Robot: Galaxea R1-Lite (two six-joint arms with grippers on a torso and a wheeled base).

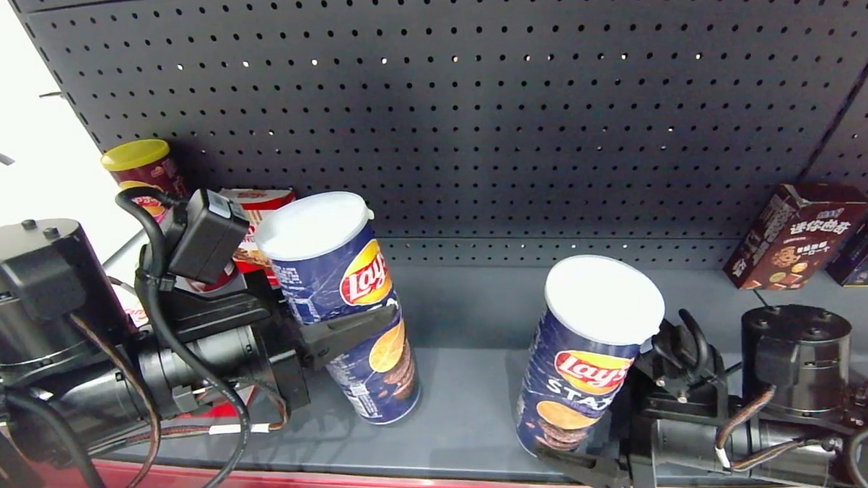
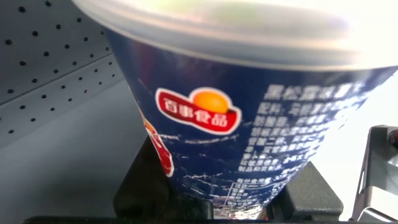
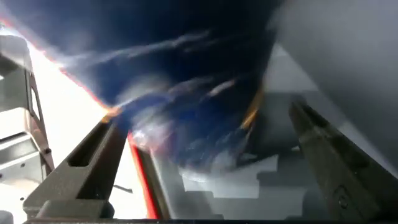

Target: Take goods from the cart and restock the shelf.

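Head view: left pincer (image 1: 344,313) clamps left can (image 1: 369,362); right pincer (image 1: 617,418) unclear, at shelf edge (image 1: 384,483).

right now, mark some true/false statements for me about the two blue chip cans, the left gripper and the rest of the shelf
1. Both blue chip cans have white lids. True: the left blue can and the right blue can are each capped in white.
2. The left gripper is empty. False: the left gripper is closed on the left blue can.
3. A yellow-lidded can stands at the back left of the shelf. True: the yellow-lidded can is by the back panel, behind the left arm.
4. The brown box lies between the two blue cans. False: the brown box is at the far right, beyond the right blue can.
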